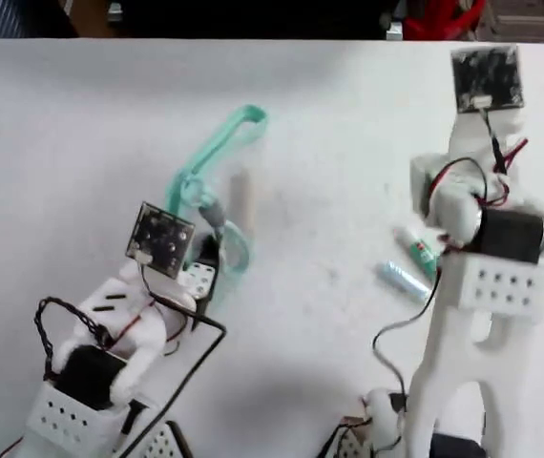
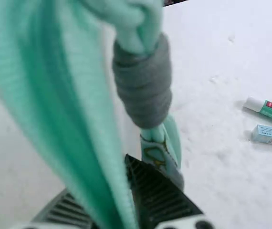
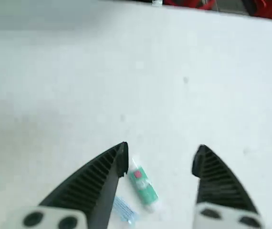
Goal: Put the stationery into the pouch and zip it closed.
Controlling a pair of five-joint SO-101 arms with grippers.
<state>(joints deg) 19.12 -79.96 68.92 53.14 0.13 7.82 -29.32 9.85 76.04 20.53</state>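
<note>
bench: the broad white bench (image 1: 329,95) carries everything; the pouch is on its left half and the loose stationery on its right half, well apart.

pouch: the mint-green fabric pouch (image 1: 217,150) stretches away from the left arm. A grey padded tab (image 2: 143,86) hangs on it close to the gripper and is probably the zip pull. I cannot tell whether its mouth is open.

left gripper: the left gripper (image 1: 205,258) is clamped onto the near end of the pouch, with fabric running between its jaws.

right gripper: the right gripper (image 3: 160,155) has its jaws spread wide and holds nothing. It hangs above the two loose items.

tube: the white-and-green tube with a white cap, perhaps a glue stick (image 3: 143,188), lies flat on the bench below the gap between the right jaws.

block: the small pale-blue block, possibly an eraser (image 3: 124,210), lies just beside the tube.

progress: this looks like an early stage. Only the hold on the pouch is in place. Both pieces of stationery lie outside the pouch, so each has to be picked up and put in, and the zip then has to be drawn closed.
</note>
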